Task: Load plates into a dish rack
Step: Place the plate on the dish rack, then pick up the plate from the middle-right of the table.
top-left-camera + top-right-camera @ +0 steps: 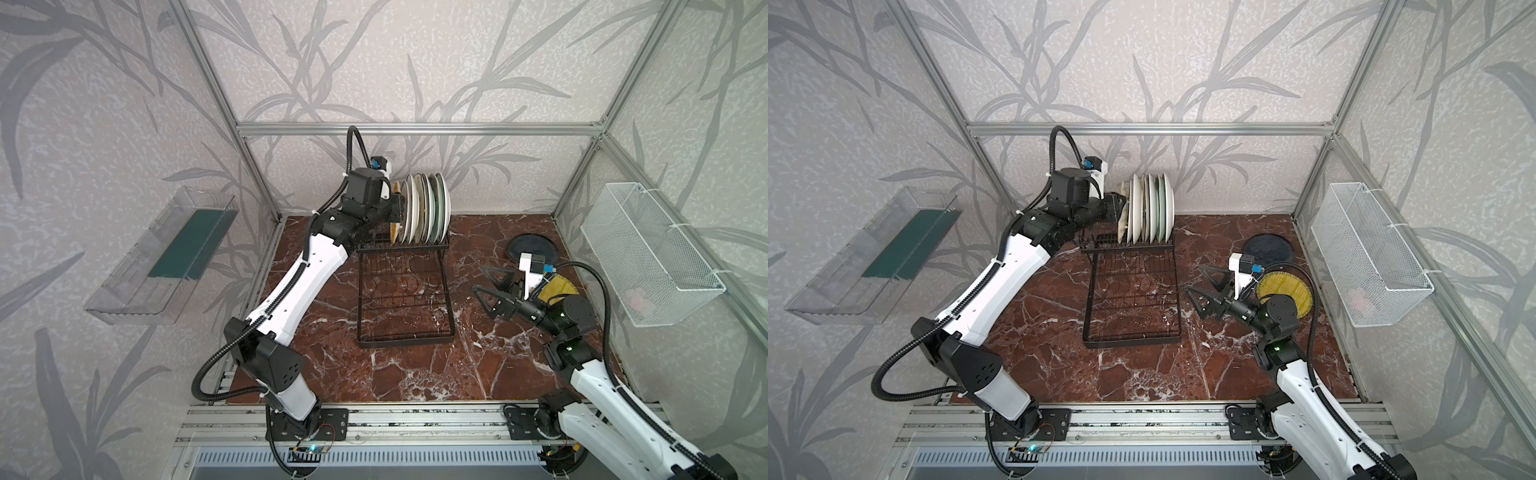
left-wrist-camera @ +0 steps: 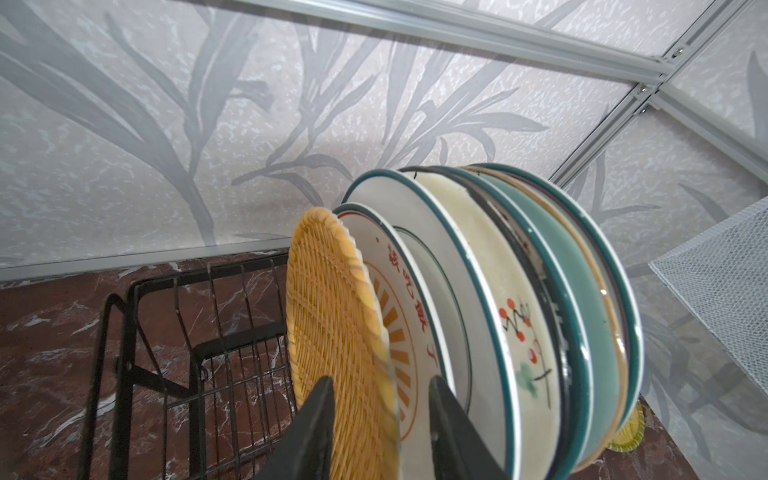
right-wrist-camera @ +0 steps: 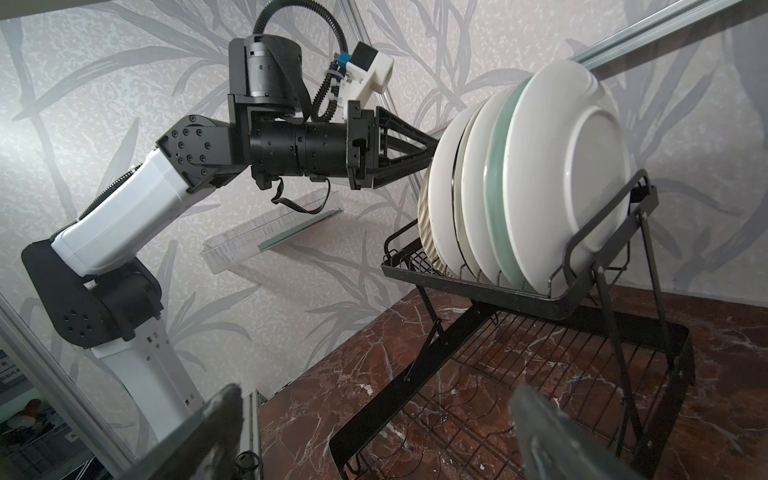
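Note:
The black wire dish rack point(image 1: 405, 343) point(image 1: 1131, 343) stands mid-table. Several plates point(image 1: 424, 208) point(image 3: 561, 166) stand on edge in its raised upper basket. A yellow woven disc point(image 2: 332, 311) point(image 1: 393, 235) is the outermost, beside the white sunburst plate point(image 2: 399, 316). My left gripper point(image 2: 382, 378) point(image 1: 395, 210) straddles that disc, jaws apart, with a gap on the sunburst side. My right gripper point(image 1: 479, 278) point(image 3: 374, 399) hovers open and holds nothing, to the right of the rack. Behind it a dark blue plate point(image 1: 534, 245) and a second woven disc point(image 1: 1283, 286) lie flat on the table.
A clear plastic bin point(image 1: 162, 253) hangs on the left wall and a white mesh basket point(image 1: 648, 253) on the right wall. The rack's lower grid tray point(image 3: 540, 374) is bare. An aluminium rail point(image 1: 415, 419) runs along the front edge.

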Robot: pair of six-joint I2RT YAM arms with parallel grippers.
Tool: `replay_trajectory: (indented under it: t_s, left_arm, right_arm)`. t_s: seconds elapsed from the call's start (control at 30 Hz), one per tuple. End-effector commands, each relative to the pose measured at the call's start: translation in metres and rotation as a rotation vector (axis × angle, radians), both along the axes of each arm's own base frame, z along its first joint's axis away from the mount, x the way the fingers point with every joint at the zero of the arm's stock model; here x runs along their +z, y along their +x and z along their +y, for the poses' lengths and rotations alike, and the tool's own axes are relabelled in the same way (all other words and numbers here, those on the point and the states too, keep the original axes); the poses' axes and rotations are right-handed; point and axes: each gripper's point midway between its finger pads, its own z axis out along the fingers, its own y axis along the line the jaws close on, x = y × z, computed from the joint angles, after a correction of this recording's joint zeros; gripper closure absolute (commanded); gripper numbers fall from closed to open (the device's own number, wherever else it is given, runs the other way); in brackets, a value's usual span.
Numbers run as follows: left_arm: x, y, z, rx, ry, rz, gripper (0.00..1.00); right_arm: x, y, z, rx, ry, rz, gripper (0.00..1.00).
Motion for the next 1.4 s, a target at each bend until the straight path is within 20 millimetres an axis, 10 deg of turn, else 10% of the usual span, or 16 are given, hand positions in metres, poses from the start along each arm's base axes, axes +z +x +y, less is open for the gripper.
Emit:
replay_trajectory:
  t_s: [0.0,0.33,0.57,0.8,1.03,1.37]
  left_arm:
    - [0.040,-0.019,0.012,0.007,-0.060,-0.057,0.60]
    - [0.068,-0.094,0.027,-0.094,-0.170,-0.111,0.39]
    - [0.042,-0.180,0.036,-0.289,-0.185,-0.201,0.03]
    - [-0.020,-0.245,0.019,-0.559,-0.233,-0.160,0.01]
    - [-0.081,-0.238,-0.001,-0.620,-0.363,-0.025,0.01]
    - [-0.098,-0.228,-0.006,-0.568,-0.471,0.098,0.01]
  right_arm:
    - [0.003,-0.001,0.000,-0.010,-0.003,-0.021,0.01]
    - [0.000,0.003,-0.003,-0.039,-0.010,-0.006,0.01]
    - [-0.007,0.013,-0.009,-0.103,-0.021,0.030,0.01]
    - [-0.034,0.029,-0.025,-0.213,-0.050,0.230,0.01]
    - [-0.097,0.048,-0.100,-0.490,0.000,0.603,0.01]
    - [-0.183,0.046,-0.252,-1.026,0.271,0.953,0.01]
